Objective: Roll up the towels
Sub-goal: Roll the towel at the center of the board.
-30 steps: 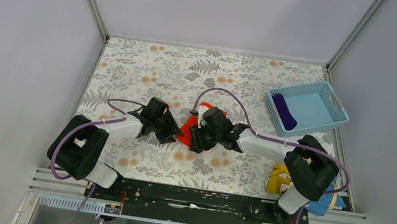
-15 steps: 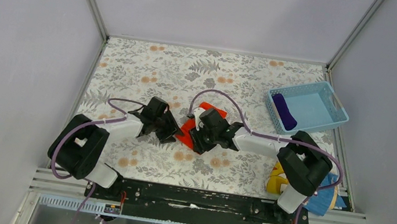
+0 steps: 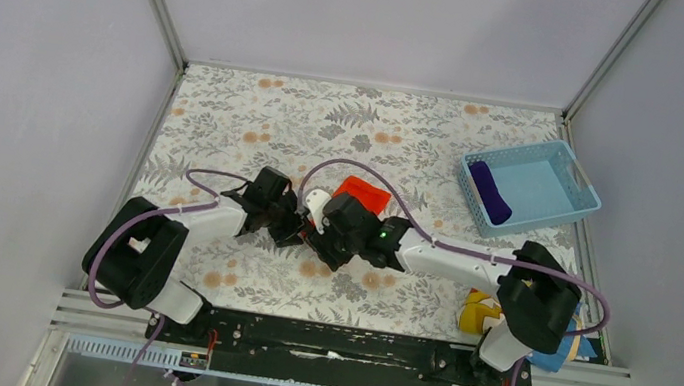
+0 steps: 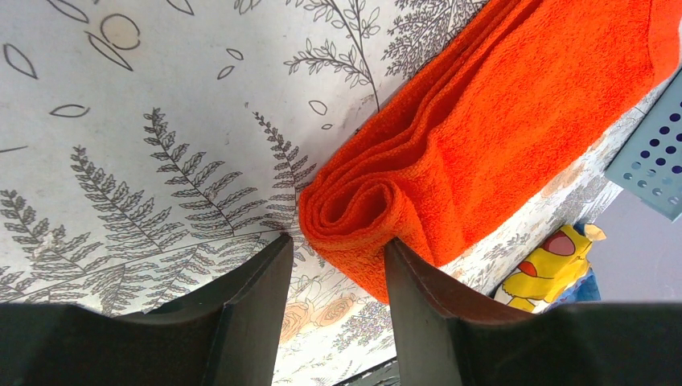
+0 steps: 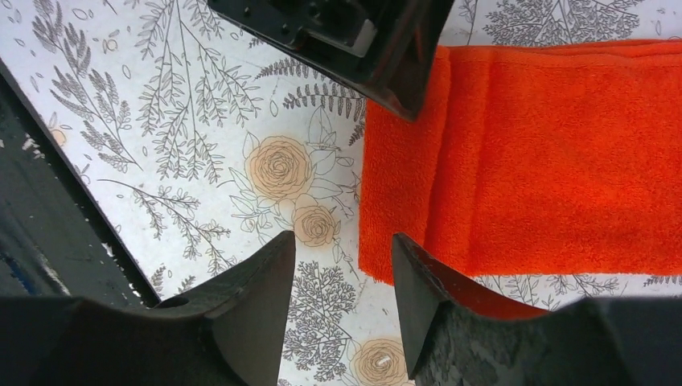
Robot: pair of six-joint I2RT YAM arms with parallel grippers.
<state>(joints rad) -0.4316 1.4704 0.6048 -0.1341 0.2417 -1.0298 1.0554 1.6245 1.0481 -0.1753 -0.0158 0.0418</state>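
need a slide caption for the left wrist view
Left pincer at the rolled end of an orange towel on the floral tablecloth.
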